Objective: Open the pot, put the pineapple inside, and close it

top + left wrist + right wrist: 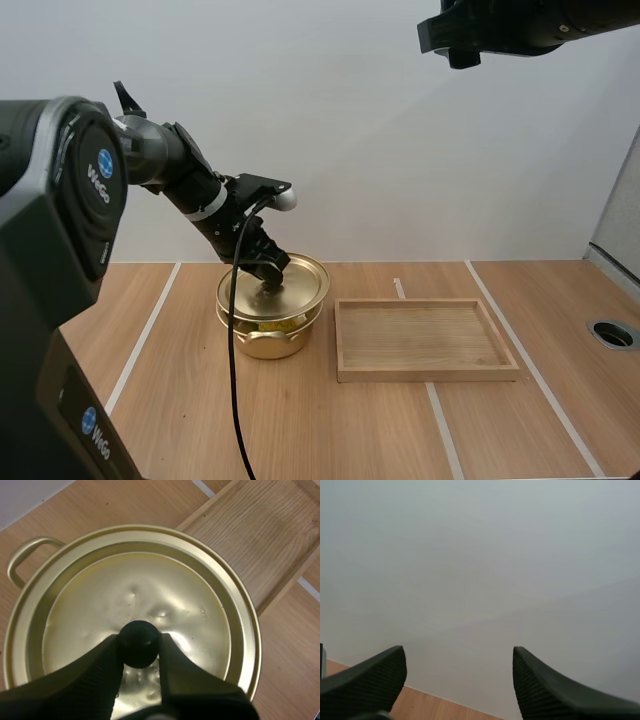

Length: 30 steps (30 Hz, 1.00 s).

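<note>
Wood surface [300,420] with white tape lines runs up to a plain pale wall. On it lies the tray [425,340], flat and bare. The pot [268,340] stands just beside the tray, on the tray's side toward the left arm, close to it but not touching. The lid [275,288] is over the pot's mouth, shifted slightly toward the tray, with its near edge clear of the rim. In that slit something yellow [263,325] shows inside the pot; I cannot tell what it is. The left hand [270,272] reaches down onto the middle of the lid. In the left wrist view its two fingers are pinched on the black knob [139,643], one on each side. One pot handle [25,555] sticks out past the lid on the side away from the tray. The right hand [457,652] is high above the tray and faces the wall, its fingers spread wide apart with nothing between them.
</note>
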Motion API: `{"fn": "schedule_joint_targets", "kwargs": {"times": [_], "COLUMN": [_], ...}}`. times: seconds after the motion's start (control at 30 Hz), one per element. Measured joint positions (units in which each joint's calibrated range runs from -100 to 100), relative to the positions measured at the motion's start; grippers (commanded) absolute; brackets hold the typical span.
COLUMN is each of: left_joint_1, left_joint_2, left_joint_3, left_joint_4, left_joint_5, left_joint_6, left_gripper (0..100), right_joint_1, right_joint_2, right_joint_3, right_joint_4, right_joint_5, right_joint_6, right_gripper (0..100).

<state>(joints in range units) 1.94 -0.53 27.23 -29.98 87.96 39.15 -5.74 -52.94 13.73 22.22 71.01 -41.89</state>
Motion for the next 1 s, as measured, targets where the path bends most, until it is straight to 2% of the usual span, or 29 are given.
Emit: {"fn": "schedule_joint_targets", "kwargs": {"times": [0.4,1.0], "left_joint_1": [0.00,0.00], "left_joint_2": [1.46,5.01], "left_joint_3": [1.83,1.94], "left_joint_4": [1.07,1.17], "left_joint_5": [-9.72,-9.20], "left_joint_6": [1.30,1.60], "left_gripper": [0,0], "right_joint_1": [0.00,0.00], "right_joint_2": [0.00,0.00], "right_joint_3": [0.00,0.00], "right_joint_4": [0.00,-2.09], "right_joint_5": [0.65,0.65], "right_joint_6": [0.00,0.00], "right_gripper": [100,100]}}
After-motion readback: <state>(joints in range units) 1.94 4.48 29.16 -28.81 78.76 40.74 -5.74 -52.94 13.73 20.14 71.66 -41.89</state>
